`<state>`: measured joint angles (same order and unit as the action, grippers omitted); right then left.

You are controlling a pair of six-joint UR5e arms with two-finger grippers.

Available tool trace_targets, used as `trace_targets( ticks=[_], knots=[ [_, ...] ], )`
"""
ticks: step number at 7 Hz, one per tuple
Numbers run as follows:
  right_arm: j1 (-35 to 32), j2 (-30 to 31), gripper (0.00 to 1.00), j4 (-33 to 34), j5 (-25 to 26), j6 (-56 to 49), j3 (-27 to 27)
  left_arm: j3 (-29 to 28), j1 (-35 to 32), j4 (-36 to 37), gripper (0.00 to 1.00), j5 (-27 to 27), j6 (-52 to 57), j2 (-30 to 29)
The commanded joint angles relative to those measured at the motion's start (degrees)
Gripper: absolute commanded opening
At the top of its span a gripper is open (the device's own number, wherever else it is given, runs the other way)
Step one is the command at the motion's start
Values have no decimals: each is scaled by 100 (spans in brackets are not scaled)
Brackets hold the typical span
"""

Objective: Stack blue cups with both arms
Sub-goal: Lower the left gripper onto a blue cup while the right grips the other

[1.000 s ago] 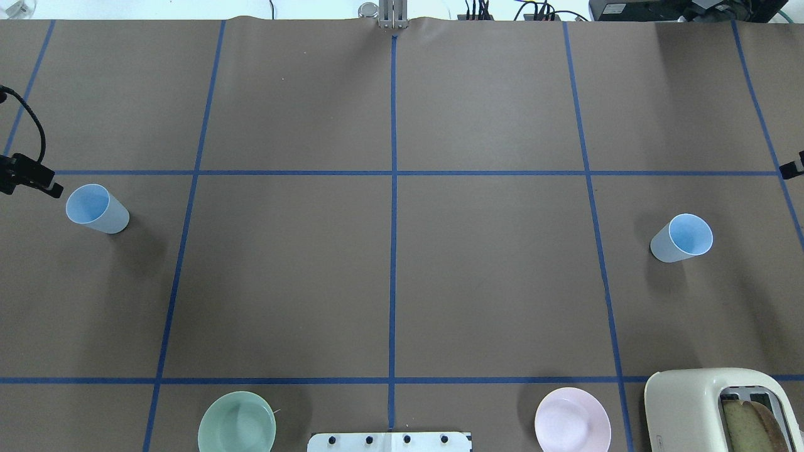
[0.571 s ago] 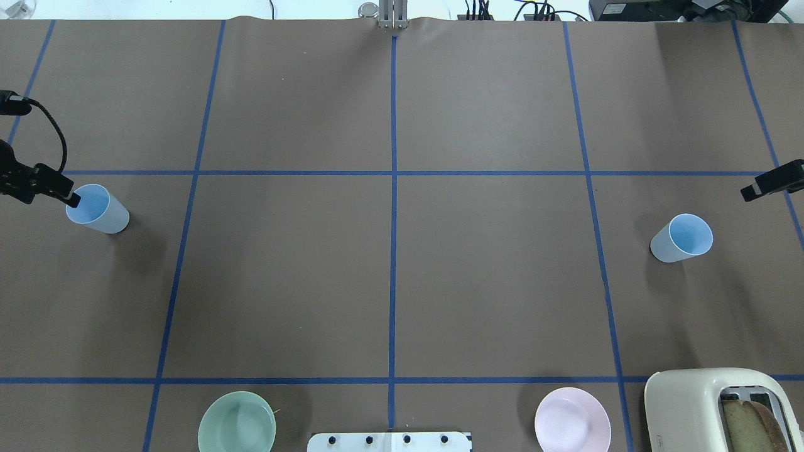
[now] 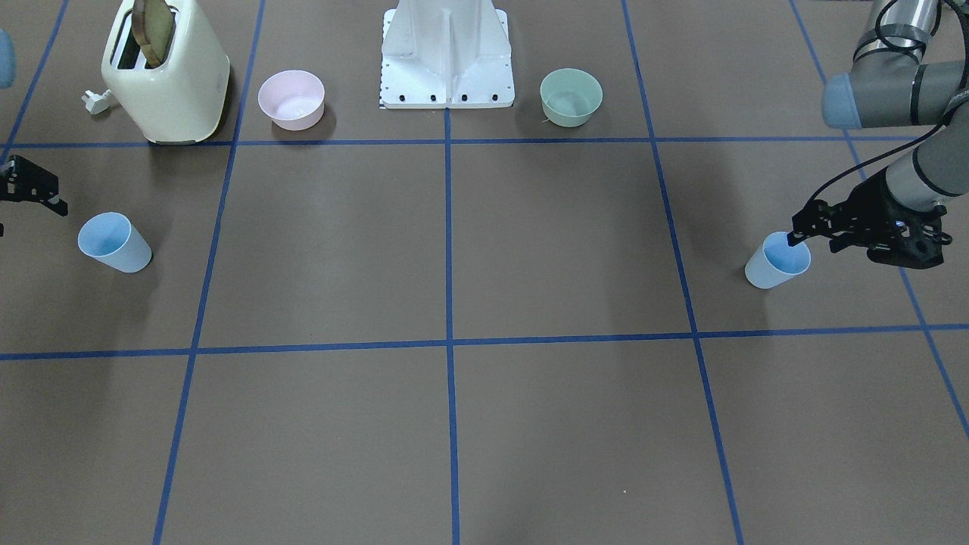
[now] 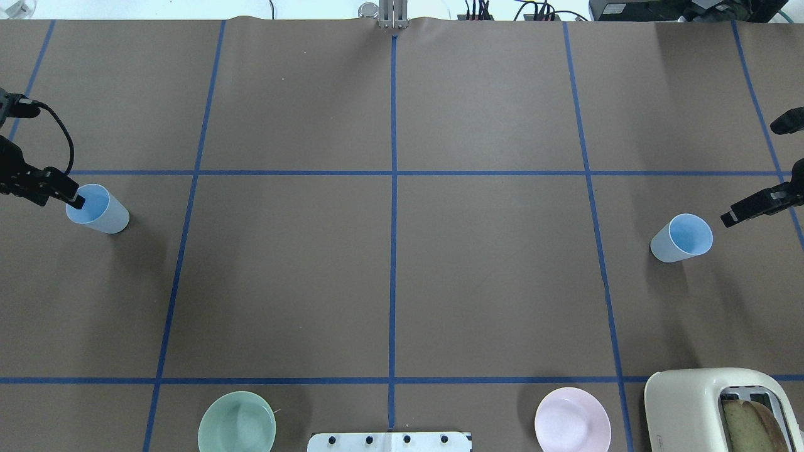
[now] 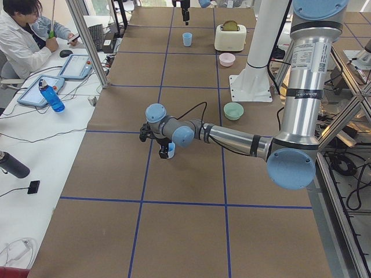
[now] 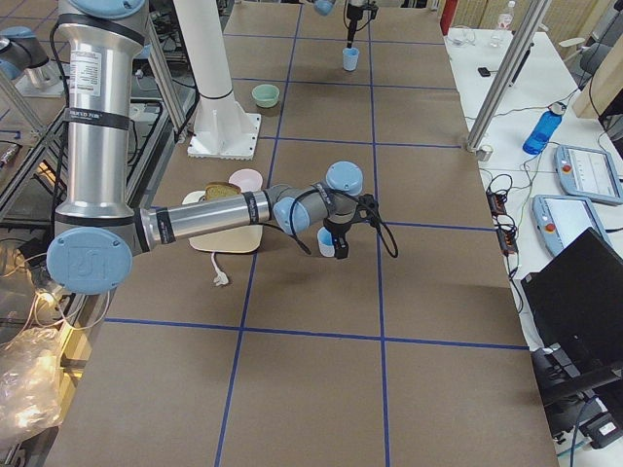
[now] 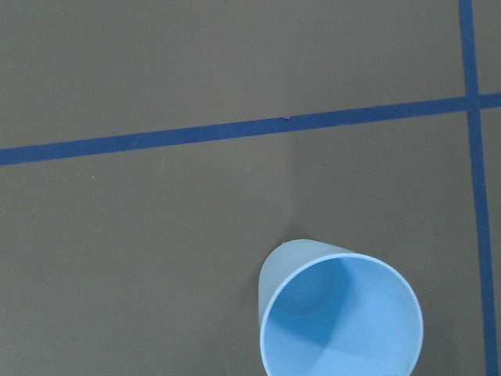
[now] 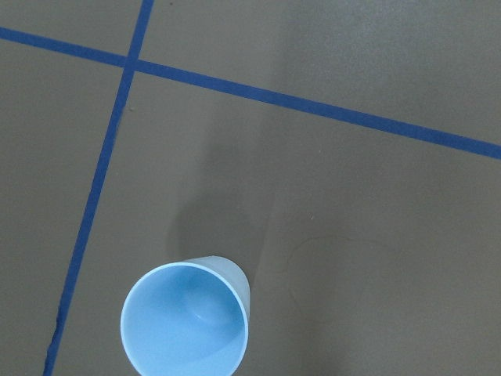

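Observation:
Two light-blue cups stand upright and far apart on the brown table. The left cup (image 4: 97, 208) also shows in the front view (image 3: 778, 261) and low in the left wrist view (image 7: 340, 317). My left gripper (image 4: 56, 198) is open, with one fingertip at that cup's outer rim. The right cup (image 4: 681, 238) also shows in the front view (image 3: 113, 242) and low in the right wrist view (image 8: 185, 321). My right gripper (image 4: 754, 210) looks open and hovers just beyond the right cup, apart from it. No fingers show in either wrist view.
A cream toaster (image 4: 716, 408) with bread, a pink bowl (image 4: 571, 419), a green bowl (image 4: 237, 422) and the white base stand (image 4: 389, 441) line the near edge. Blue tape lines grid the table. An operator (image 5: 17, 35) sits at a side desk.
My left gripper moved in until its fingertip reached the left cup's rim. My right gripper came in from the right edge toward the right cup. Neither cup moved.

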<state>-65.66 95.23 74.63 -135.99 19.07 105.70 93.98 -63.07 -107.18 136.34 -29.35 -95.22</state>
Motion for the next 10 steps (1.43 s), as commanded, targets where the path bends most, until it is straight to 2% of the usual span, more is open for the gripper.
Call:
trace_targets(
  ticks=[1,4,5,6,7,8,9,10],
  knots=[
    [192,4,98,-1,159,0,-31,-160,58,-4,68,7,-9,-120],
    [246,-5,98,-1,187,-9,-32,-345,154,-83,67,-2,-9,-208],
    [246,-5,98,-1,187,-9,-32,-415,207,-231,64,-2,-44,-217],
    [246,-5,98,-1,187,-9,-32,-416,260,-250,55,7,-131,-217],
    [255,-5,98,-1,187,-9,-32,-407,269,-250,38,7,-141,-217],
    [246,-13,98,-1,196,-9,-32,-390,269,-250,14,7,-141,-217],
    [255,-13,98,-1,205,-44,-40,-363,269,-250,0,16,-167,-217],
    [255,-5,98,-1,196,-70,-58,-198,260,-224,0,25,-298,-217]
  ],
)
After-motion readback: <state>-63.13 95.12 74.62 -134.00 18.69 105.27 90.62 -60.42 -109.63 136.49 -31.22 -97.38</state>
